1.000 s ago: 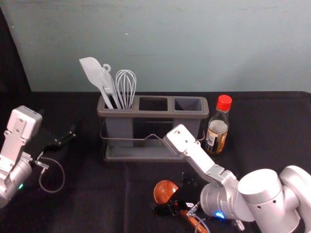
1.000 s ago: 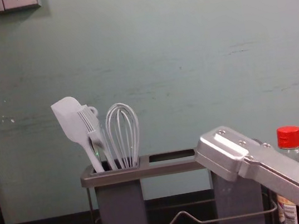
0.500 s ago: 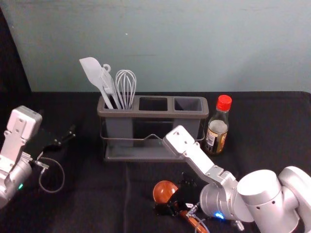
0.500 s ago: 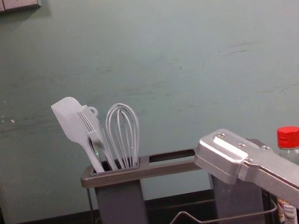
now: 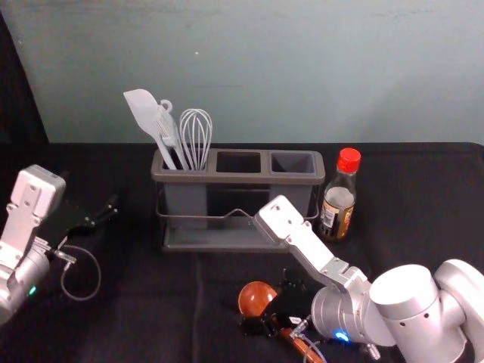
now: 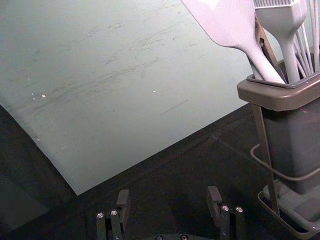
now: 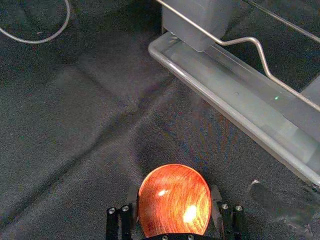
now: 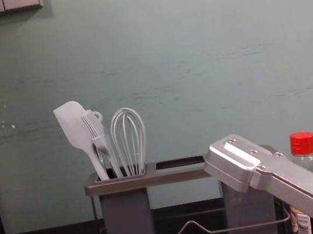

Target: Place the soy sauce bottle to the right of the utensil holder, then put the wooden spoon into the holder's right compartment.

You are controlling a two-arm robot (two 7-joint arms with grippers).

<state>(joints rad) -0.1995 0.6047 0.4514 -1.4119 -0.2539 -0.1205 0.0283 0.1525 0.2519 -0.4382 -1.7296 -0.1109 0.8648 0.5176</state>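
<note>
The soy sauce bottle (image 5: 338, 198) stands upright just right of the utensil holder (image 5: 238, 178); its red cap (image 8: 302, 143) shows in the chest view. The wooden spoon (image 5: 257, 298) lies on the cloth in front of the holder, its handle toward the front right. My right gripper (image 5: 271, 305) is low over the spoon. In the right wrist view, my right gripper (image 7: 175, 195) grips the spoon's bowl, a finger on either side. My left gripper (image 5: 103, 216) is parked at the left, open in its wrist view (image 6: 169, 199).
A white spatula (image 5: 144, 113), a fork-like utensil and a whisk (image 5: 196, 138) stand in the holder's left compartment. The middle compartment (image 5: 238, 162) and right compartment (image 5: 293, 162) hold no utensil. A wall (image 5: 249, 68) rises behind the table.
My right arm has shifted only very slightly. Spoon, bottle, holder and left arm keep their places.
</note>
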